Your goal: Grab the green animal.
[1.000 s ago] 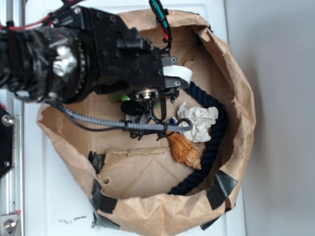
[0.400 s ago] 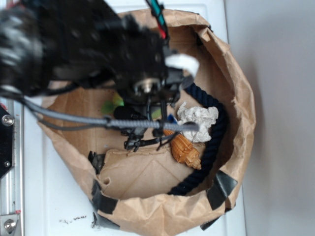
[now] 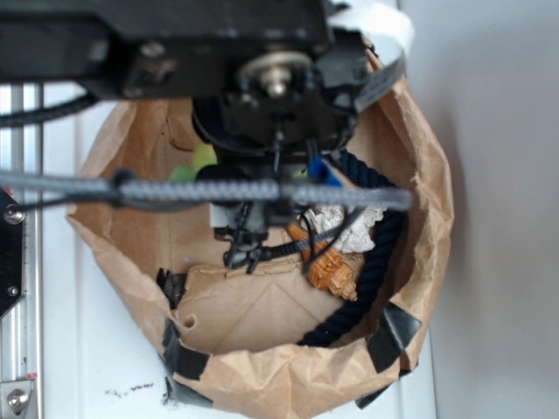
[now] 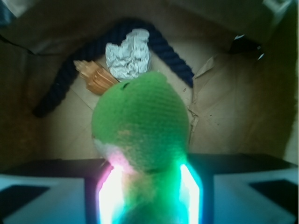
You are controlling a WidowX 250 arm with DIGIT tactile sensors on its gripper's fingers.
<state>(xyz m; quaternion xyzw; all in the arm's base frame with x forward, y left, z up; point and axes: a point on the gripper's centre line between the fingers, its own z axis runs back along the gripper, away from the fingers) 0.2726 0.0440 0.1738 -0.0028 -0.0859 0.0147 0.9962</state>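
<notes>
**Green plush animal held between lit fingers over brown paper basin**

Brown crumpled paper bag (image 3: 419,175), rolled down into a shallow open basin, is sitting on a white flat surface (image 3: 79,349); black tape patches (image 3: 397,332) are showing along its near rim. A pale grey wall or floor area (image 3: 507,218) is filling the right side of the exterior view.

Inside the bag, a dark navy twisted rope (image 4: 163,49) is curving along the wall. A crumpled white paper ball (image 4: 128,53) is lying against the rope, and an orange ridged seashell (image 4: 96,77) is lying just beside the paper ball, touching it.

The black robot gripper (image 4: 148,196) is closing on the small green fuzzy plush animal (image 4: 140,121), whose knitted light-green head is rising above the fingers, a small white patch showing at its lower left. The glowing finger pads (image 4: 108,191) are pressing on either side of its body. In the wrist view the toy is appearing clear of the bag floor. From the exterior view, only slivers of yellow-green (image 3: 199,161) are showing under the blurred black arm (image 3: 175,44), which is covering the upper part of the bag.
</notes>
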